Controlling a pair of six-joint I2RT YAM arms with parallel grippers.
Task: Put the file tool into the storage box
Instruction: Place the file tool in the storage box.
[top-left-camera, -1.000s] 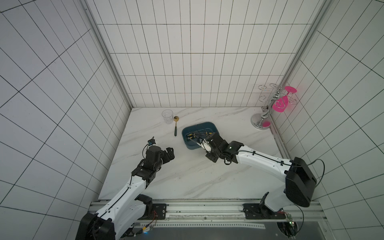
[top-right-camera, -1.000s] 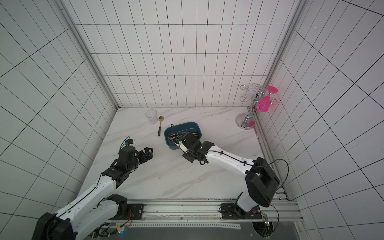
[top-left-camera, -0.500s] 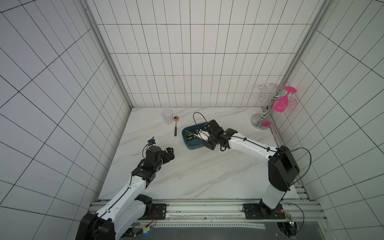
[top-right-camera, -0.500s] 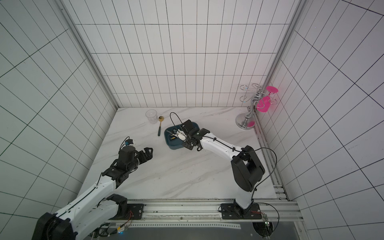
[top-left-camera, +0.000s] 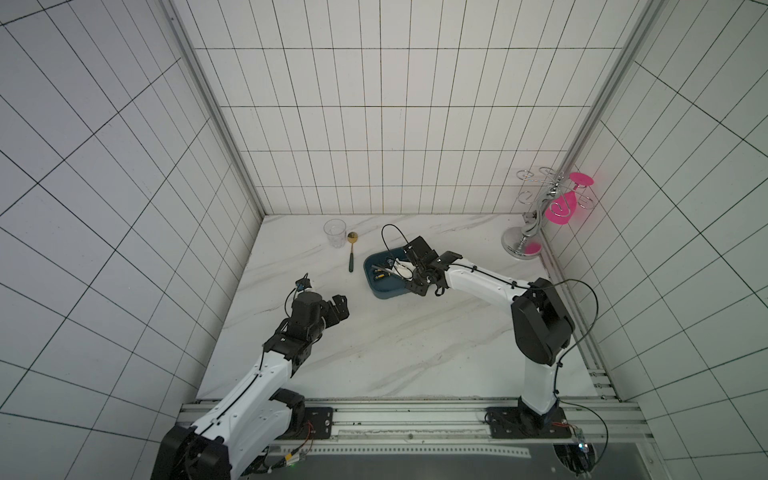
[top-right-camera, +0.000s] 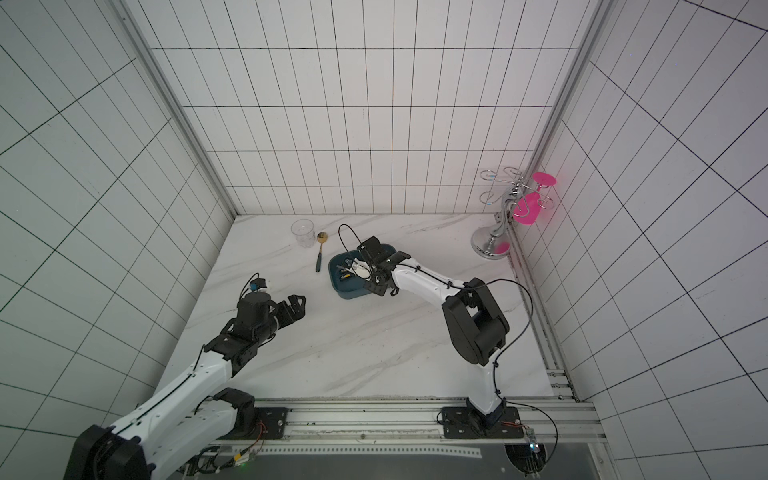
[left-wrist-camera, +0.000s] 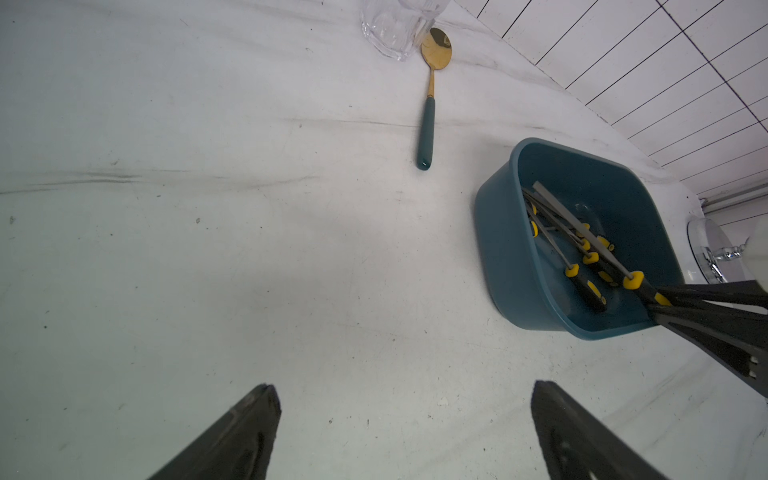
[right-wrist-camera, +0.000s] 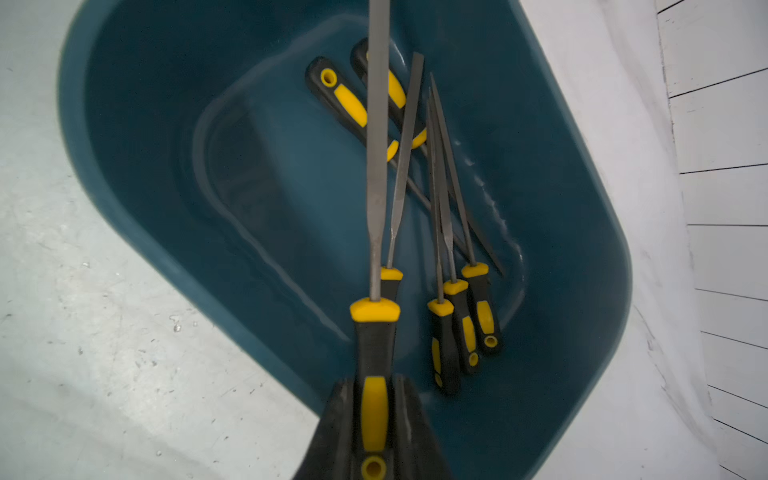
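One file tool (right-wrist-camera: 377, 166) is pinched at its handle by the right gripper (right-wrist-camera: 374, 395) over the storage box (right-wrist-camera: 137, 137); the left gripper (left-wrist-camera: 401, 399) stands spread.

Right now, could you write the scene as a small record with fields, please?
right tool: shut on the black-and-yellow handle of the held file
held file: blade reaches over the storage box, not yet released
storage box: several other files lie inside
left tool: open, empty, over the bare table
outside the box: spoon beside the glass, both on the table
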